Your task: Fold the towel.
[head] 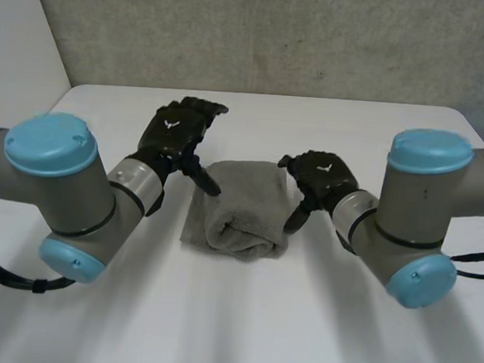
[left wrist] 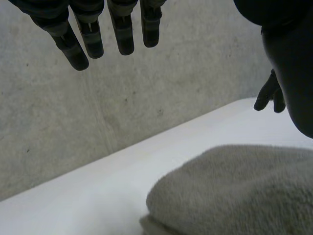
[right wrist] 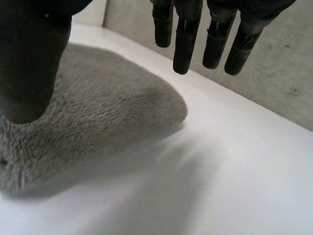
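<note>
Right, your left hand (head: 177, 134) is lifted above the table (head: 299, 318), just beside the towel's far left corner; its fingers (left wrist: 93, 36) hang straight and a little spread, gripping nothing; its thumb slants down over that corner, and you can't tell whether it touches the cloth; your right hand (head: 321, 177) is at the towel's right edge, palm down, fingers (right wrist: 182, 44) straight and parted, nothing in its grasp, thumb hanging over the cloth's right side; both forearms angle in from the near corners; the towel (head: 242, 208), grey and thick, lies folded into a compact bundle mid-table between the two hands, with a rounded fold along its near edge; the tabletop is plain white; behind its far edge rises a rough grey concrete wall (head: 277, 34)
</note>
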Robot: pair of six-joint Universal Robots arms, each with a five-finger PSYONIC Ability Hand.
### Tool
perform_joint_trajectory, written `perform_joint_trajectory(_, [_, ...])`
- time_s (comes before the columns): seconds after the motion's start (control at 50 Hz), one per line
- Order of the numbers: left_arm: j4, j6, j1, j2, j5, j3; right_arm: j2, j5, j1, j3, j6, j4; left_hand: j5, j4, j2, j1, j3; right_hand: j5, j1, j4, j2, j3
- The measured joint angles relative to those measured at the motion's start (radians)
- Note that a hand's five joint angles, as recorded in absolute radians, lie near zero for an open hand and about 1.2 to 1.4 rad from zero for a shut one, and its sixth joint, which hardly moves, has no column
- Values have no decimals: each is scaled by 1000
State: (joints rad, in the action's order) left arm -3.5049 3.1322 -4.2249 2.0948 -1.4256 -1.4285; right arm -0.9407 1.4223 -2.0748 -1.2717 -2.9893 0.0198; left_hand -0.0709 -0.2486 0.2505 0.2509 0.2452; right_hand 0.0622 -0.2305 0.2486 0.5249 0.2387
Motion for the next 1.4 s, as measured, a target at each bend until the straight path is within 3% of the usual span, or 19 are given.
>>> perform_joint_trajectory(0.12, [68,0,34,79,0,89,14,-34,25,35,-135,-38,0,0,0,0,0,0,0,0,0,0])
perform_joint_trajectory(0.34, [187,15,60,244,-10,154,111,-64,16,93,-182,-43,-2,-1,1,2,2,0,0,0,0,0])
perform_joint_trajectory(0.7, [168,65,-53,205,-12,48,241,-57,-74,215,-202,-52,-3,-2,3,2,2,0,4,0,0,0])
perform_joint_trajectory(0.84, [169,67,-53,133,-9,23,187,-54,-72,199,-198,-56,-3,-2,3,2,2,0,5,0,0,0])
perform_joint_trajectory(1.0, [182,40,-33,-45,-16,8,-28,-32,-50,131,-195,-57,0,0,0,0,0,0,5,0,0,0])
perform_joint_trajectory(1.1, [204,16,-28,-173,-49,20,-166,50,-28,100,-174,-56,4,0,-6,-3,-9,0,5,0,0,0])
perform_joint_trajectory(1.26, [306,1,-73,-344,-146,72,-284,320,2,114,-26,-67,4,0,-10,-6,-10,0,5,-2,0,0])
perform_joint_trajectory(1.4, [426,-1,-96,-358,-165,125,-298,377,5,130,36,-97,4,0,-10,-6,-10,0,5,-4,0,0])
